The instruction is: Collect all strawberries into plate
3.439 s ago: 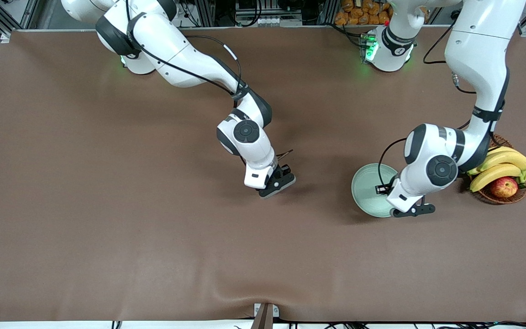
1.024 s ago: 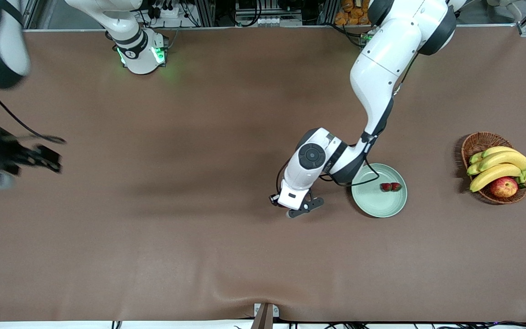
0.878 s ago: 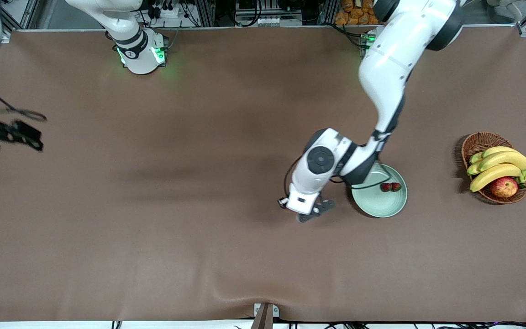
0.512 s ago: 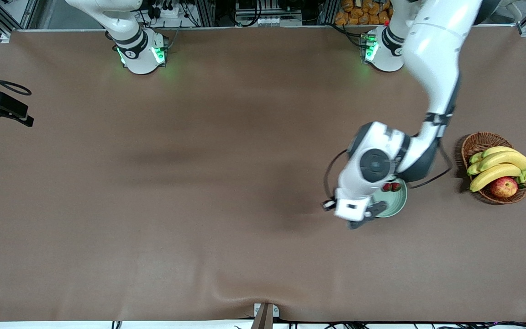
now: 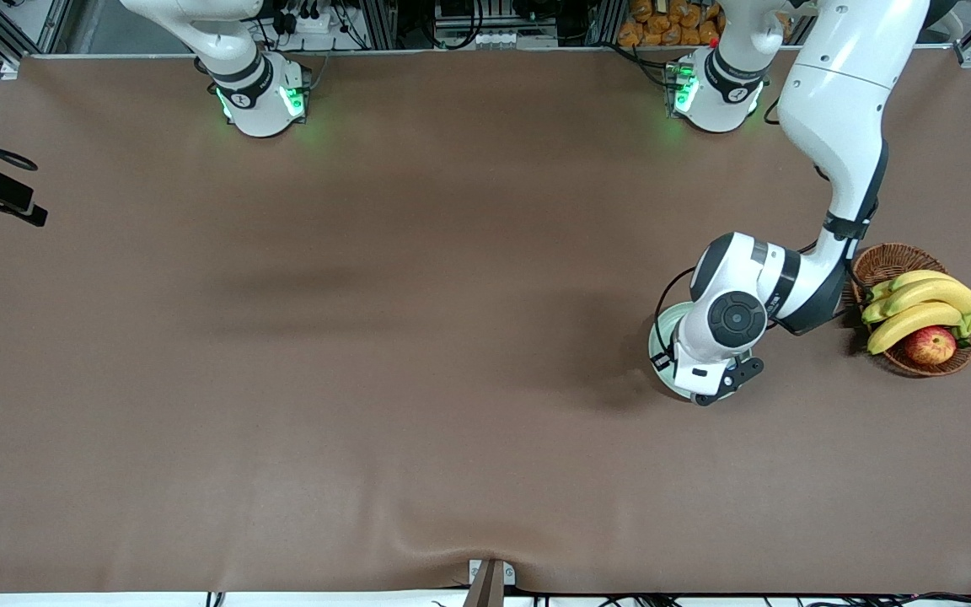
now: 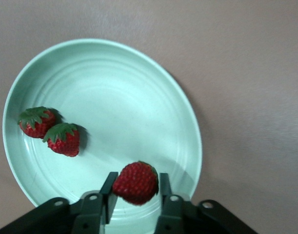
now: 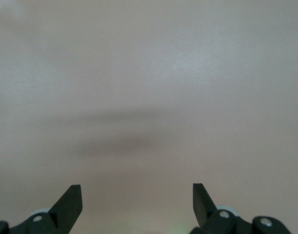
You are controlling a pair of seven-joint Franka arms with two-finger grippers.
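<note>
The left claw (image 6: 135, 194) hangs over the pale green plate (image 6: 139, 87), above the part of it nearer the front camera, with a third strawberry (image 6: 135, 183) between its fingers; whether the fingers still press the berry or have begun to part cannot be told. Two strawberries (image 6: 51, 130) already lie in the plate, touching each other, apart from the claw. Judgement: release should be made low and inside the raised rim, since the berry sits close to that edge and could roll out. The right claw (image 7: 137, 195) waits wide and empty over bare brown surface (image 5: 283, 379). A wicker basket (image 5: 886, 261) of bananas (image 5: 924, 303) and an apple (image 5: 930, 346) stands toward the left arm's end.
</note>
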